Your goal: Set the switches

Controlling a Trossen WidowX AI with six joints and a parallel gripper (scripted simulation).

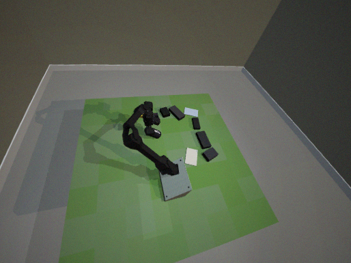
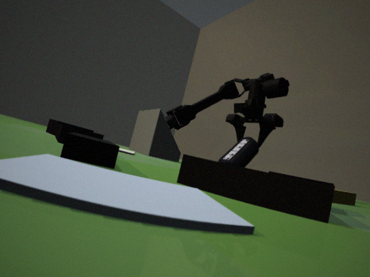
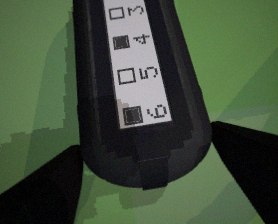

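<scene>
The dark controller unit (image 1: 156, 132) (image 2: 245, 155) (image 3: 95, 75) is tipped up, with its underside label showing. On the label (image 3: 142, 95), squares 4 and 6 are filled and squares 3 and 5 are empty. Squares 1 and 2 are outside the wrist view and too small to read in the top and exterior views. My gripper (image 2: 249, 143) (image 3: 146, 141) is shut on the unit's raised end near square 6, one finger against each long side. The unit's lower end is hidden behind a dark block in the exterior view, so its contact with the bench cannot be told. The switches face away, unseen.
Dark blocks (image 1: 177, 113) (image 1: 164, 112) (image 1: 196, 123) (image 1: 203, 139) (image 1: 209, 154) lie in an arc beyond the unit. A pale blue plate (image 1: 191, 112) (image 2: 108, 196) and a cream plate (image 1: 191, 156) lie flat. A yellow part (image 2: 345, 196) lies behind the blocks. The arm stands on a grey block (image 1: 177, 184).
</scene>
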